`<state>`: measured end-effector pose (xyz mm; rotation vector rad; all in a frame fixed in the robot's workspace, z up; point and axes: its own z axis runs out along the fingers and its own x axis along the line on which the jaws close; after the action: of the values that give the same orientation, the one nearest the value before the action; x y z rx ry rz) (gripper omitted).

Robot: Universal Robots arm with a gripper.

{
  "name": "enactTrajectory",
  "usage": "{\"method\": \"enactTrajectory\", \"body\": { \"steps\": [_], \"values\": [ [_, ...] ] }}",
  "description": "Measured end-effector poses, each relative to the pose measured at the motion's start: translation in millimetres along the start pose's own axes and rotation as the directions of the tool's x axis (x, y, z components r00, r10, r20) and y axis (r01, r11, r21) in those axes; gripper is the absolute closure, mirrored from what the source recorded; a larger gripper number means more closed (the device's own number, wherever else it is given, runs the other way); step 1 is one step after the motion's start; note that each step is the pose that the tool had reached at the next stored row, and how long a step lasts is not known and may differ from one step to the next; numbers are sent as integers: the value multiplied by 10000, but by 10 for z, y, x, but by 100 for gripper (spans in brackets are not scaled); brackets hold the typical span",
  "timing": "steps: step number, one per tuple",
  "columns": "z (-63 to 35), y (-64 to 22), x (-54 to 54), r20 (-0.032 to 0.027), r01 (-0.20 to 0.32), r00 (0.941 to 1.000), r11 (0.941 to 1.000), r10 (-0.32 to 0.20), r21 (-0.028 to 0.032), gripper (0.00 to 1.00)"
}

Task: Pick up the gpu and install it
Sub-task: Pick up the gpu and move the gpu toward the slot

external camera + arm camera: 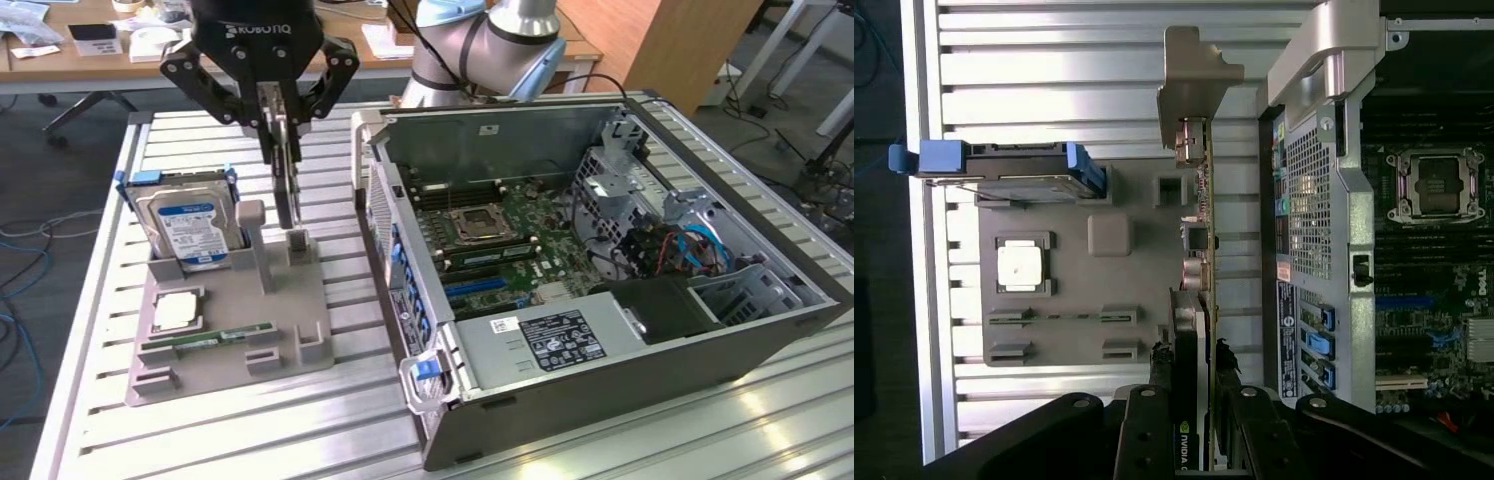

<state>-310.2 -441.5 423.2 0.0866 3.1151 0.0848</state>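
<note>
Slatted aluminium table [83, 350], office desk [94, 60] behind. Gripper [276, 108] clenched on gpu [284, 180], which hangs upright over grey fixture [287, 305] (bracket end to the back). Open computer case [641, 350] stands near, a narrow strip of slats between.

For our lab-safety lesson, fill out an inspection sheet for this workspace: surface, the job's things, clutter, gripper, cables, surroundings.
Surface: slatted metal table carrying a grey tray.
Job's things: gpu held upright, edge-on, over the tray's holder; cannot tell whether it is clear of it. Open PC case lies beside the tray, motherboard exposed.
Clutter: hard drive, CPU and memory stick in the tray.
Gripper: gripper shut on the gpu's upper end.
Cables: blue and red leads inside the case; blue cable on the floor.
Surroundings: desk with papers behind; wooden panel.
</note>
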Motion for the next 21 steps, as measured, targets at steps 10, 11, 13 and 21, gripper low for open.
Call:
{"method": "enactTrajectory", "body": {
  "steps": [10,11,13,21],
  "values": [
    [-1,1,-19,-3,2,10000,10000,-2,1,73],
    [0,1,-28,-1,1,10000,10000,-1,0,73],
    [0,3,-52,-1,0,10000,10000,0,1,73],
    [4,9,-175,-2,0,10000,10000,0,-20,73]
  ]
}}
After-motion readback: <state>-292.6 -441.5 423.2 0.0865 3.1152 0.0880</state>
